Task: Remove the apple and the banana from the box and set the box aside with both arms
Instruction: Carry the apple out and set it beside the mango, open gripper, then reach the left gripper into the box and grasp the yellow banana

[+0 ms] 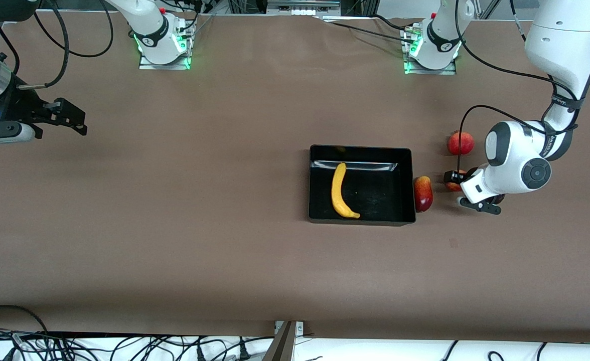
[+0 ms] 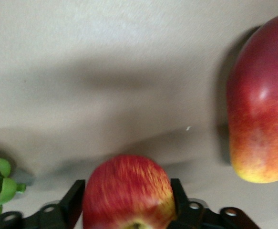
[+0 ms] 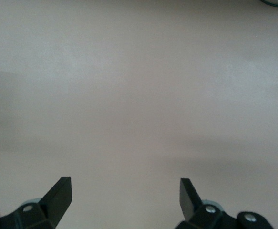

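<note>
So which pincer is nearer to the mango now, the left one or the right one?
The left. The left pincer sits around the apple just beside the mango, toward the left arm's end of the table. The right pincer waits open at the right arm's end, away from all the fruit.

even bright overhead light, glare in the box [image 1: 405, 170], soft wrist-view blur

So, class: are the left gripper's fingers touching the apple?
Touching. In the left wrist view both fingers of the left gripper press the apple's sides, no gap showing.
</note>
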